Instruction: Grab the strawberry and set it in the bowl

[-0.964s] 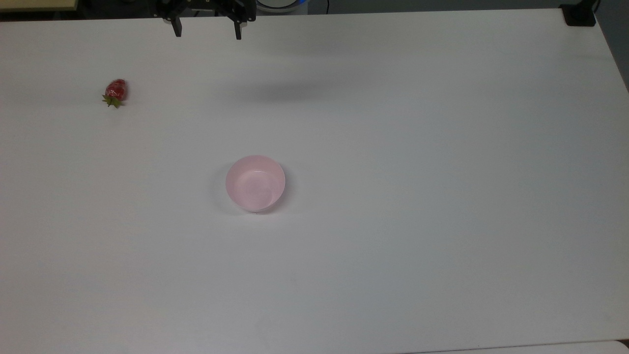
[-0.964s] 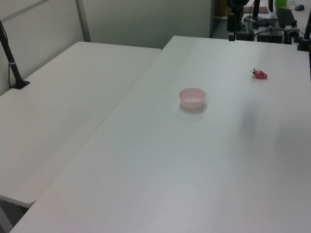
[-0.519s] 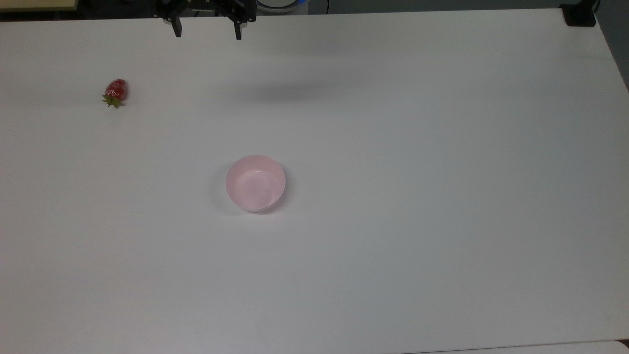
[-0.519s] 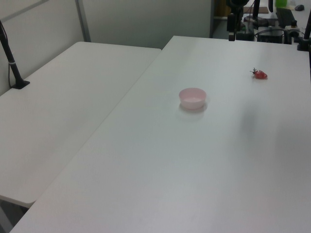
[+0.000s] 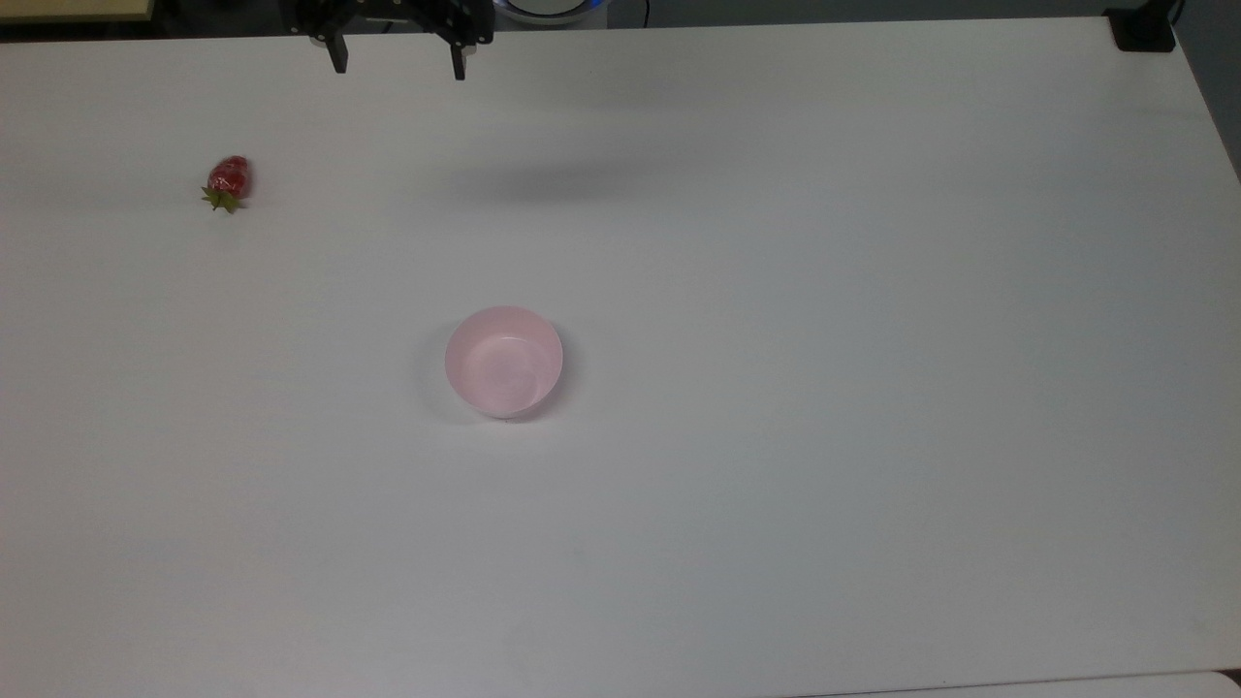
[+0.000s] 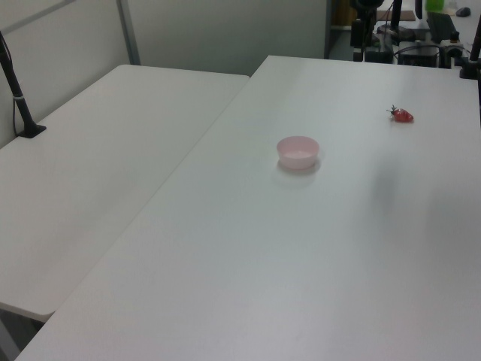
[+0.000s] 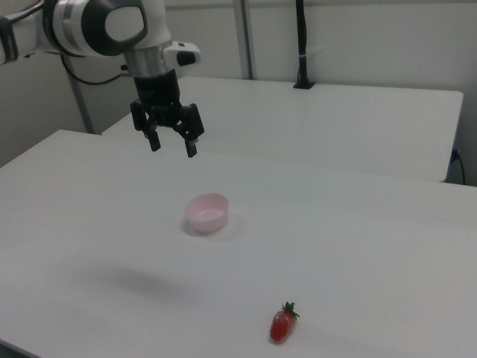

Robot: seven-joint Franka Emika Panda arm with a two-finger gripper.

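Pincer [image 5: 394, 60] shifted toward the top view's left, spread open, pointing down, high above table [image 5: 776, 388].

Light falls soft and even from overhead onto my white table [image 5: 873, 388], bright without hard glare; the top view shades slightly greyer toward its near edge and corners. My own shadow lies as a diffuse dark smear on the table near the far edge in the top view, and as a faint grey patch toward the near edge in the right view. The bowl [image 5: 504, 361] casts a thin soft shadow on the top view's left of its base, and a pale sheen sits inside it. The strawberry [image 5: 228, 181] carries small highlights. The left view looks a little washed out and soft, perhaps mildly out of focus at the far edge.
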